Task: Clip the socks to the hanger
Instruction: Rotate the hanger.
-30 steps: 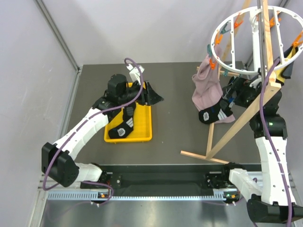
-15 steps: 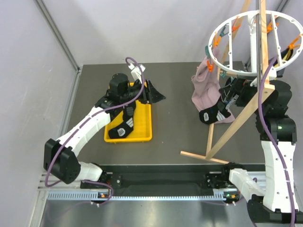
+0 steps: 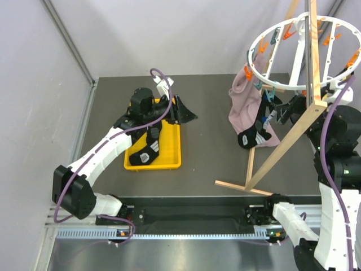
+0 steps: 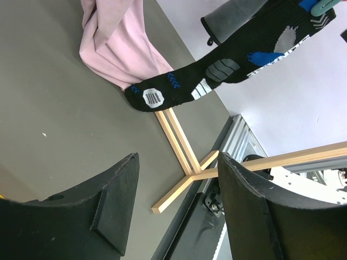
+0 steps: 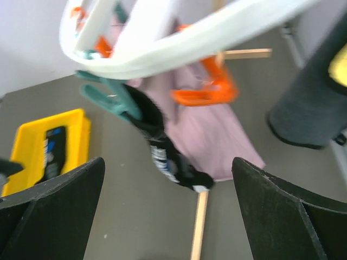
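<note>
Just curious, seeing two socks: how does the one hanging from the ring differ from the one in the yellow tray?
The hanging sock dangles from a teal clip on the hanger; the tray sock lies flat in the yellow tray, unclipped. The hanging sock hangs beside a pink garment; the tray sock lies alone. Both are black with pale patches.

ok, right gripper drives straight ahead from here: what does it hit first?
Likely the hanging sock under its teal clip, centred in the open right gripper; pink garment just behind. Depth is unclear through the blur.
</note>
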You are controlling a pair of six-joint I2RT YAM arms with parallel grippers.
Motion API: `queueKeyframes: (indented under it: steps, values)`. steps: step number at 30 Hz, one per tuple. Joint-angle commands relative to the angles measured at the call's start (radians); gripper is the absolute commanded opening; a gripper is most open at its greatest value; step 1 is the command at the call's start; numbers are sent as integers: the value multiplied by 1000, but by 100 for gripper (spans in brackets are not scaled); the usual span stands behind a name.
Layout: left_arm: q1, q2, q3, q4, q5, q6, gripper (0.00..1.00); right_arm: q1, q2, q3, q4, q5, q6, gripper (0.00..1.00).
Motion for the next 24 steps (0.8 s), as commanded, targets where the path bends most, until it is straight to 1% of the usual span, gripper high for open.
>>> queueKeyframes:
  steps: [1, 5, 9, 12, 15, 16, 18, 19, 21, 22, 24]
  values:
    - [6, -3, -10, 45, 25, 10, 64, 7, -23, 67, -72, 233, 24, 100]
    - [6, -1, -13, 59, 42, 14, 63, 5, 0, 119, -138, 328, 15, 100]
    - [4, 8, -18, 75, 54, 4, 61, 5, 37, 154, -155, 353, 33, 97]
    - [4, 11, -24, 82, 58, -1, 61, 1, 65, 160, -143, 313, 58, 94]
    - [4, 6, -37, 87, 59, -1, 61, -10, 83, 162, -109, 241, 90, 92]
    - [4, 3, -42, 90, 61, -1, 61, -16, 86, 160, -95, 202, 98, 89]
    - [4, 0, -53, 98, 64, -4, 61, -19, 95, 151, -40, 169, 110, 85]
    - [4, -1, -56, 99, 70, -4, 61, -24, 100, 150, -25, 145, 109, 81]
    - [4, -6, -64, 108, 74, -7, 61, -24, 112, 144, 36, 106, 87, 79]
    - [4, -8, -67, 110, 76, -7, 61, -24, 118, 147, 47, 80, 81, 76]
    - [4, -11, -71, 111, 79, -5, 61, -24, 132, 142, 98, 42, 41, 75]
